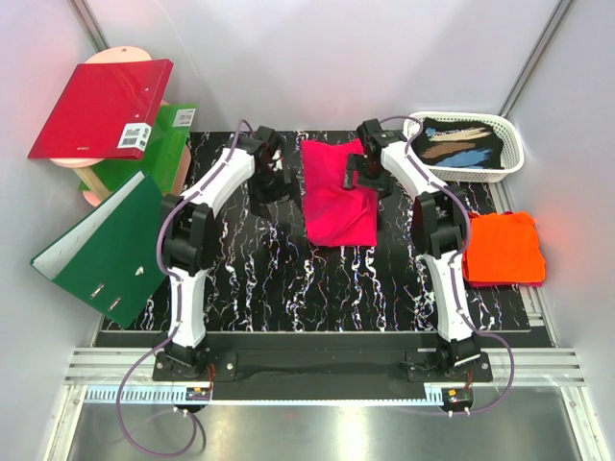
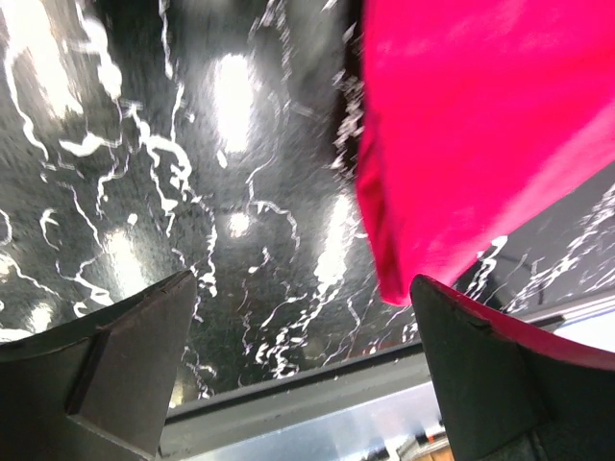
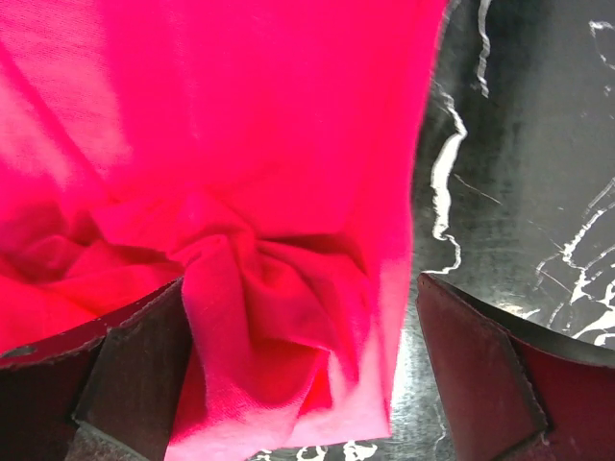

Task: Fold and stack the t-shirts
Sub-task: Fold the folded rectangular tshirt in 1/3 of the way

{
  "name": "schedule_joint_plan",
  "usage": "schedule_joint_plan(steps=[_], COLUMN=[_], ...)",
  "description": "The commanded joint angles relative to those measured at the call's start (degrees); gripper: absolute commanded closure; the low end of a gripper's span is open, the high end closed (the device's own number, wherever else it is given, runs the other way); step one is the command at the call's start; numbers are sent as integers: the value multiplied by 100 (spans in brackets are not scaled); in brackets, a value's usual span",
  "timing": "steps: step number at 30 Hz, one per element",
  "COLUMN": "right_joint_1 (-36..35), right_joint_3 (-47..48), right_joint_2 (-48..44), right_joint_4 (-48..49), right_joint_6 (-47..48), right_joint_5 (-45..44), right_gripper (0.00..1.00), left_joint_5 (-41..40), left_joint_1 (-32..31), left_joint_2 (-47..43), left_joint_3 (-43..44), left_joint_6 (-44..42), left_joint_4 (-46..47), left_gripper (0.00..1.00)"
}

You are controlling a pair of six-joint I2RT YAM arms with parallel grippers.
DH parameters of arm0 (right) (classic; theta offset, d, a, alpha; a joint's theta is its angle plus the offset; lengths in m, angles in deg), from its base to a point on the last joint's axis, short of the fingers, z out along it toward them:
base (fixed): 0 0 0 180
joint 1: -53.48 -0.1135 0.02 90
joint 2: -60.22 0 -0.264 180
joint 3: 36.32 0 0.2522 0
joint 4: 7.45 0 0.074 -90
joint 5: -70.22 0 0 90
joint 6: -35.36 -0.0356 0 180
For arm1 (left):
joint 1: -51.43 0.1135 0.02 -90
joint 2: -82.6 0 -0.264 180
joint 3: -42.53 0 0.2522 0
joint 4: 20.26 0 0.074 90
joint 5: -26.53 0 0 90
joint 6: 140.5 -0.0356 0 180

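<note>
A magenta-pink t-shirt (image 1: 336, 200) lies partly folded at the back middle of the black marbled table (image 1: 288, 279). My right gripper (image 1: 363, 179) hovers at its upper right edge. In the right wrist view that gripper (image 3: 298, 375) is open, its jaws wide apart, with a bunched corner of the pink t-shirt (image 3: 240, 192) lying loose between them. My left gripper (image 1: 273, 186) stands just left of the shirt. It is open (image 2: 303, 375) over bare table, with the pink t-shirt's edge (image 2: 480, 125) beside its right finger. The orange t-shirt (image 1: 503, 248) lies folded at the table's right edge.
A white basket (image 1: 509, 158) holding a dark printed cloth stands at the back right. A red ring binder (image 1: 101, 108) rests on a round stand at the back left, a light green binder (image 1: 163, 149) leans beside it, and a dark green binder (image 1: 106, 245) lies open at the left edge.
</note>
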Motion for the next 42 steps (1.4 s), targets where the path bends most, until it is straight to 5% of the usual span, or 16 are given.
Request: schedule_joint_plan(steps=[1, 5, 14, 17, 18, 20, 21, 22, 26, 29, 30, 31, 32, 33, 42], right_joint_1=[143, 178, 178, 178, 187, 178, 178, 187, 187, 187, 178, 195, 204, 213, 222], right_joint_3=[-545, -564, -72, 77, 87, 104, 113, 96, -18, -80, -80, -89, -115, -133, -563], right_joint_2=[-722, -662, -310, -240, -222, -187, -187, -187, -239, -292, -292, -301, -310, -310, -722], right_joint_4=[567, 813, 840, 840, 840, 831, 823, 831, 823, 831, 831, 823, 831, 831, 928], right_joint_6=[80, 18, -79, -88, -105, -79, -79, -79, -35, 53, 79, 53, 44, -17, -149], right_joint_5=[63, 370, 846, 899, 951, 1004, 1074, 1100, 1118, 1267, 1311, 1338, 1373, 1364, 847], right_gripper=[0, 0, 0, 0, 0, 0, 0, 0, 1, 16, 36, 74, 94, 100, 100], left_joint_5=[-368, -123, 502, 624, 633, 668, 695, 730, 1003, 880, 827, 775, 670, 608, -236], left_joint_1=[39, 47, -32, -75, -84, -111, -120, -128, -172, -181, -190, -199, -199, -190, -190], left_joint_2=[98, 808, 1750, 1847, 1874, 1953, 1988, 2032, 2287, 2138, 2059, 1911, 1831, 1760, 785], left_joint_3=[613, 1246, 1511, 1502, 1528, 1546, 1607, 1660, 1924, 1924, 1915, 1915, 1915, 1915, 1678], left_joint_6=[127, 267, 548, 654, 706, 855, 909, 944, 979, 962, 936, 875, 857, 839, 689], left_joint_4=[252, 358, 745, 999, 1078, 1288, 1342, 1369, 1492, 1527, 1536, 1536, 1545, 1545, 1545], left_gripper=[2, 11, 8, 26, 48, 71, 92, 99, 100, 100, 100, 100, 100, 100, 100])
